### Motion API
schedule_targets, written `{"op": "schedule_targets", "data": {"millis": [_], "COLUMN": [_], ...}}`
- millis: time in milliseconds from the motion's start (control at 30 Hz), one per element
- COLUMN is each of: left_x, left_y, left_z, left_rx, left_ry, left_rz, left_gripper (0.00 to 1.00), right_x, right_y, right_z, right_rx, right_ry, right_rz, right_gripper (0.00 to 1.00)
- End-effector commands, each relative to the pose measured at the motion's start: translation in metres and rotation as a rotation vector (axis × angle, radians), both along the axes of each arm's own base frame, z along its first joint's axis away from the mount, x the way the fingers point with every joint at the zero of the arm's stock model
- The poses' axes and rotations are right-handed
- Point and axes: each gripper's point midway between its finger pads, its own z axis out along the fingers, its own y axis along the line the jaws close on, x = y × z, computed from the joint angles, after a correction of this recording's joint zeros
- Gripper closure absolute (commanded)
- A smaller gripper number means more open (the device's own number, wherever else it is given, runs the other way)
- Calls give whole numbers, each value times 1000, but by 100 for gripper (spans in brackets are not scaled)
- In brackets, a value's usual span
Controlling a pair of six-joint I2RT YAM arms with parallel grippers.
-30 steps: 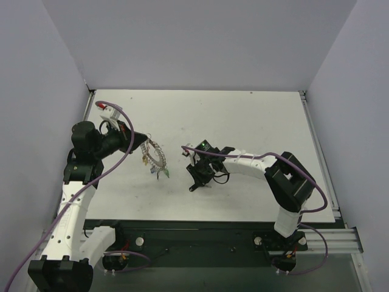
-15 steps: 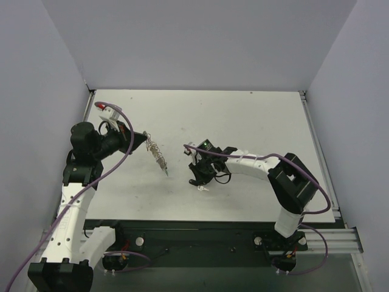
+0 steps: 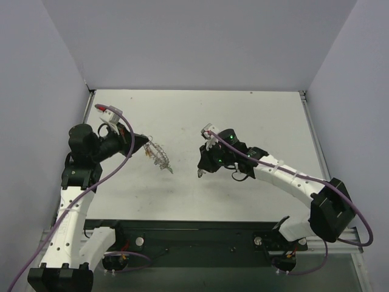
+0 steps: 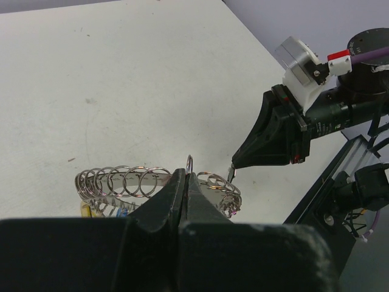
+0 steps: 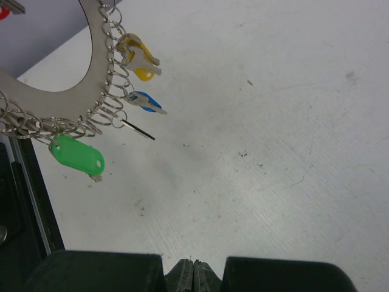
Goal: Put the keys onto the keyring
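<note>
Left jaws pinch the keyring (image 4: 130, 181); right jaws press together on what seems a key (image 4: 231, 173), which could slip out if it snags the loops ahead

Even, diffuse overhead light fills all three views. We see the white table (image 3: 255, 115) bright but not blown out, carrying only faint, soft-edged shadows. From above, the keyring (image 3: 159, 156) is small and its loops barely resolve. In the left wrist view, glints sit on those loops, while the left gripper (image 4: 185, 182) reads as a dark, soft-focus mass. In the right wrist view we find the keys (image 5: 143, 64), the green tag (image 5: 78, 157) and the table's scratches sharp. The right gripper (image 5: 194, 271) is underexposed and blurred at the bottom edge.
</note>
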Motion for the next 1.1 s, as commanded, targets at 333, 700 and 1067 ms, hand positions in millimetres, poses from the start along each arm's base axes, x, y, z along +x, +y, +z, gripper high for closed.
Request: {"op": "schedule_targets", "data": {"millis": [333,700,1067], "left_x": [-15,-16,-48], "left_y": [-15,-20,-58], "left_z": [16,14,23], "left_rx": [-35,-35,-3], "left_ry": [-88,-94,-197], "left_rz": [-103,-138,-337], "left_gripper": [100,100,100], "right_x": [-7,0,1], "right_y": [-9,-28,-11], "right_z": [-83,-90,33], "right_rx": [54,-53,219], "right_ry": [282,272,19], "right_rz": [-203,-276,-134], "right_gripper": [100,97,100]}}
